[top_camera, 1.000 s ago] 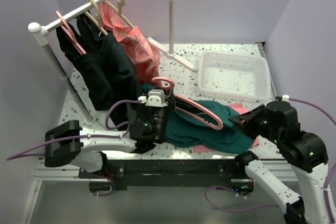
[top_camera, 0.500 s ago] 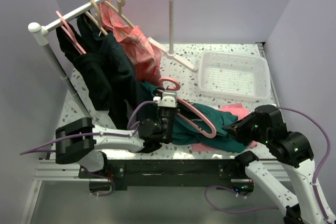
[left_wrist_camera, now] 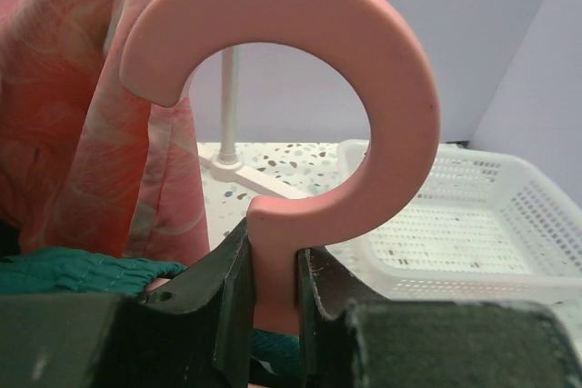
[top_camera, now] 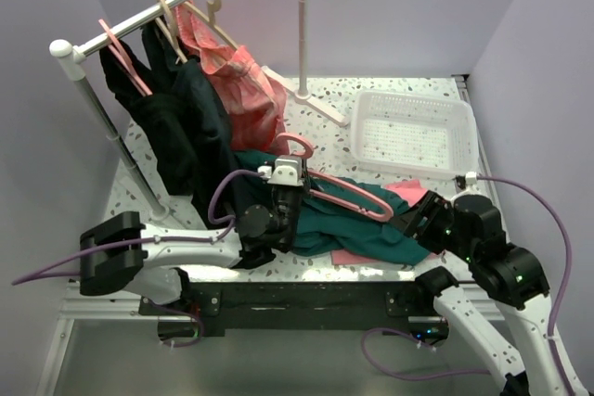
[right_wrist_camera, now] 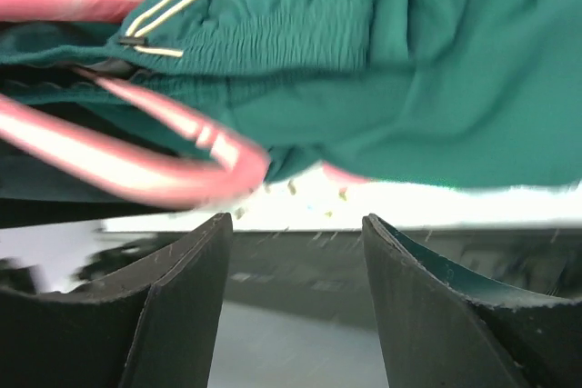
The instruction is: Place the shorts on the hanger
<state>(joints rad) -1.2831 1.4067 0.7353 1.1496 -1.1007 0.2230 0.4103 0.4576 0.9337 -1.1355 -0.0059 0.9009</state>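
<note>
We see the left gripper (left_wrist_camera: 273, 279) clamped on the neck of the salmon-pink hanger (left_wrist_camera: 405, 134), just under its hook. The right gripper (right_wrist_camera: 296, 261) stands parted and empty near the teal shorts (right_wrist_camera: 436, 61), which hang partly on the hanger.

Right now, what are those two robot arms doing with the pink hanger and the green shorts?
The left gripper is pinching the pink hanger just under its hook, with the hook pointing up. The green shorts hang partly on the hanger. The right gripper sits right beside the shorts, fingers open and holding nothing.
</note>
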